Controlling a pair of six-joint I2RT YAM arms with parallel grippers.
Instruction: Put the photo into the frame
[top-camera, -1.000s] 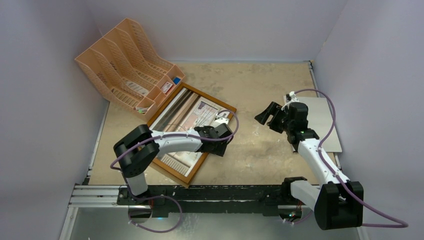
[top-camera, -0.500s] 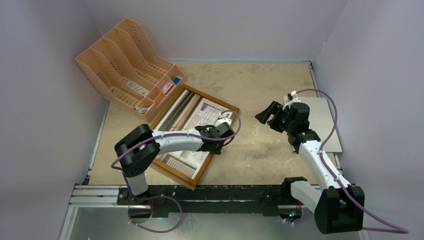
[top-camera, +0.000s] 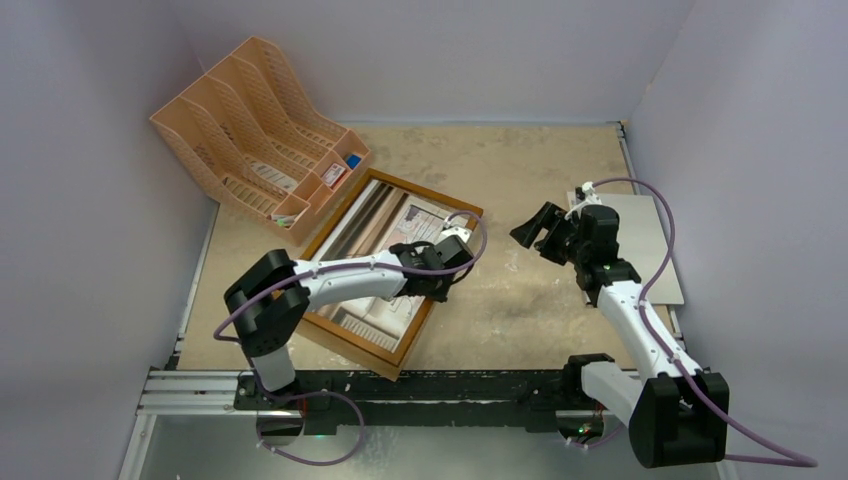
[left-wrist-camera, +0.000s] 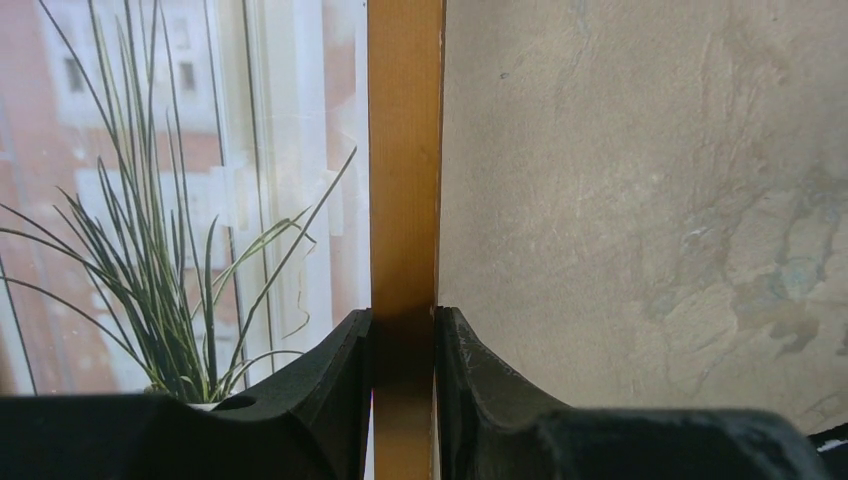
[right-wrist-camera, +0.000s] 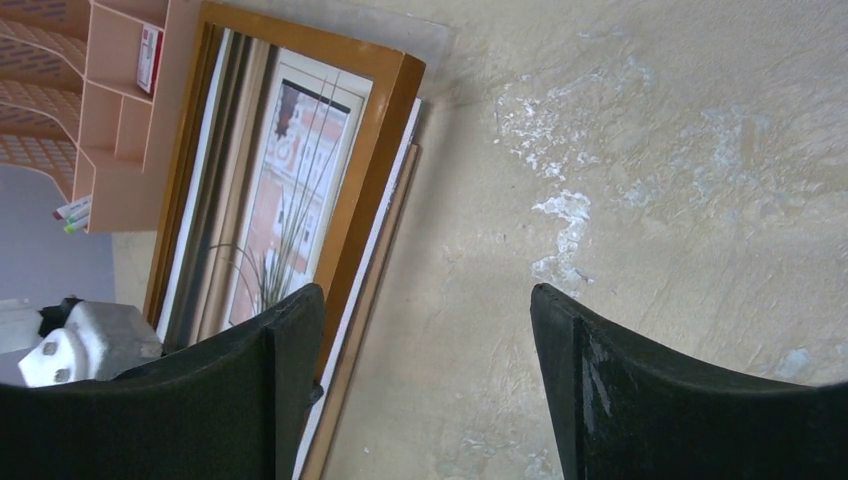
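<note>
The frame (top-camera: 452, 262), of brown wood, lies flat on the table left of centre. The photo (top-camera: 385, 255) of a grassy plant by a window shows inside its opening. My left gripper (top-camera: 438, 282) is shut on the frame's right rail. In the left wrist view the rail (left-wrist-camera: 405, 150) runs between the two black fingers (left-wrist-camera: 330, 390), with the photo (left-wrist-camera: 180, 200) to its left. My right gripper (top-camera: 535, 232) hangs open to the right of the frame, nothing between its jaws. The right wrist view shows the frame (right-wrist-camera: 370, 170) and the photo (right-wrist-camera: 290, 200) at the left.
An orange-tan file rack (top-camera: 250, 130) stands at the back left, close to the frame's far corner. A pale grey sheet (top-camera: 655, 250) lies at the right wall. A white sheet edge and a brown board edge (right-wrist-camera: 362, 325) stick out under the frame's right side.
My left gripper has shut on the frame's right rail, and the frame has slid slightly to the right. The right arm has hardly moved.
</note>
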